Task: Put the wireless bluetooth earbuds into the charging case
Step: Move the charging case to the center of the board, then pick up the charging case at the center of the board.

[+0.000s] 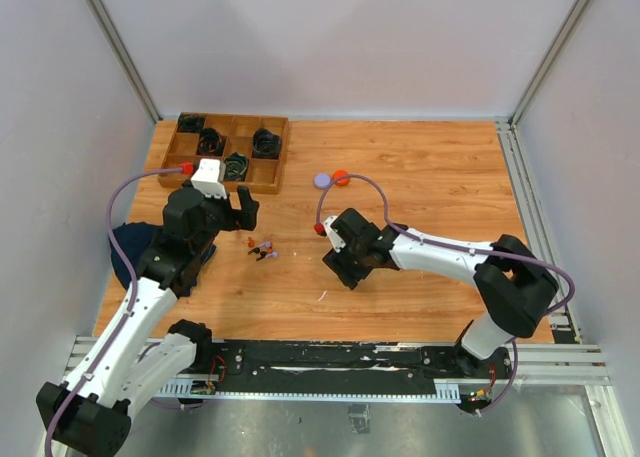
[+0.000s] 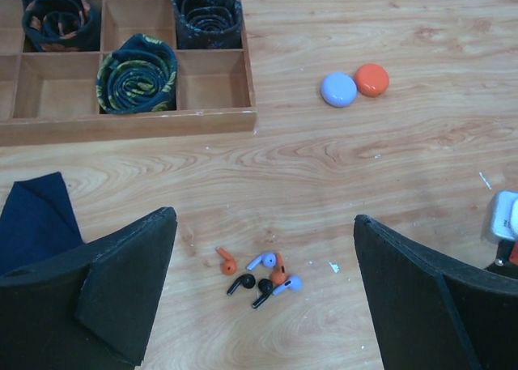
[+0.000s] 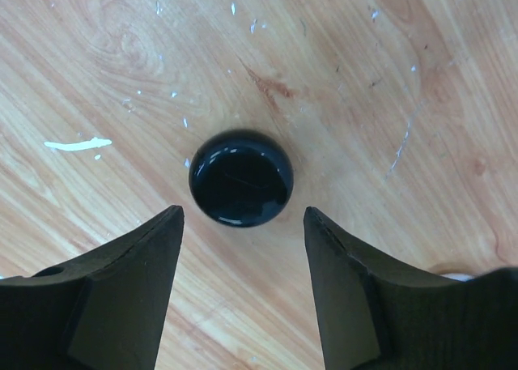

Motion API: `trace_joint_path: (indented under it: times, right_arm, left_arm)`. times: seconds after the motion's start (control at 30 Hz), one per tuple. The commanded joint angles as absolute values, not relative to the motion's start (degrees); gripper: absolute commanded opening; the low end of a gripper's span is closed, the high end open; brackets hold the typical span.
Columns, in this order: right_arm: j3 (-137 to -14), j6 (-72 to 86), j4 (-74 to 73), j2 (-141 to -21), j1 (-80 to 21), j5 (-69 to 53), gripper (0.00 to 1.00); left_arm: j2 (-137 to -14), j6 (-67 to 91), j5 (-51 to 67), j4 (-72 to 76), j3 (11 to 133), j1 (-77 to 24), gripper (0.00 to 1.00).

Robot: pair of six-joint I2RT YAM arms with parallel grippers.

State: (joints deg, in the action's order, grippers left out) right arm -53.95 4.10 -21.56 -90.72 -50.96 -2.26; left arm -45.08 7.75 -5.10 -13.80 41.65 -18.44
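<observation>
The earbuds (image 2: 261, 277) lay loose on the bench (image 2: 388, 176) in a small cluster: two orange, two purple and two black, some touching one another, one orange bud a little to the left of the rest. None sat in a case. In the top view the cluster (image 1: 263, 248) lay between the two arms, nearer the left one.

The left fingers (image 2: 121, 289) were spread wide and held nothing; in the left wrist view the earbuds showed in the gap between them, just past the tips and apart from both.

The right fingers (image 3: 121, 289) were also parted and empty. A glossy black case (image 3: 240, 177), round and shut, lay on the bench just ahead of their tips, centred on the gap and touching neither. In the top view the right fingers (image 1: 340, 267) hid this case.

Farther back on the bench a purple case (image 2: 338, 89) and an orange case (image 2: 371, 79) lay side by side, touching, both shut, well apart from the earbuds.

A wooden tray (image 2: 129, 123) stood at the far left corner, several of its compartments holding rolled-up patterned fabric (image 2: 136, 74). A dark blue cloth (image 2: 36, 216) lay on the bench near the left arm.
</observation>
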Motion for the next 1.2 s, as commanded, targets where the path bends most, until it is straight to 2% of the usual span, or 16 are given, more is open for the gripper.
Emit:
trace_joint_path:
  times: [0.0,0.23,0.47,0.63,0.93,1.17]
  right_arm:
    - [-55.36,0.07,-18.84,-93.32,-51.5,-2.03,0.61]
    - [-54.31,0.1,-17.57,-94.99,-51.5,-3.28,0.58]
    - [-52.02,1.3,-15.97,-92.82,-51.5,-2.2,0.52]
    - [-49.7,1.75,-13.39,-88.82,-51.5,-2.05,0.45]
    - [-45.14,-0.74,-5.5,-77.74,-52.02,-1.14,0.41]
    - [-42.65,-6.06,1.61,-70.04,-52.47,-1.05,0.41]
  left_arm:
    - [-45.5,7.74,-2.98,-12.13,41.47,-17.9,0.96]
    - [-46.22,9.17,1.74,-12.06,42.2,-17.9,0.98]
    - [-47.08,17.7,8.89,-14.48,42.19,-17.85,0.98]
    - [-46.44,24.11,15.44,-13.8,39.94,-17.84,0.98]
    - [-46.64,33.48,28.81,-5.14,33.34,-18.17,0.96]
    - [-48.1,36.63,30.34,0.79,32.03,-23.15,0.94]
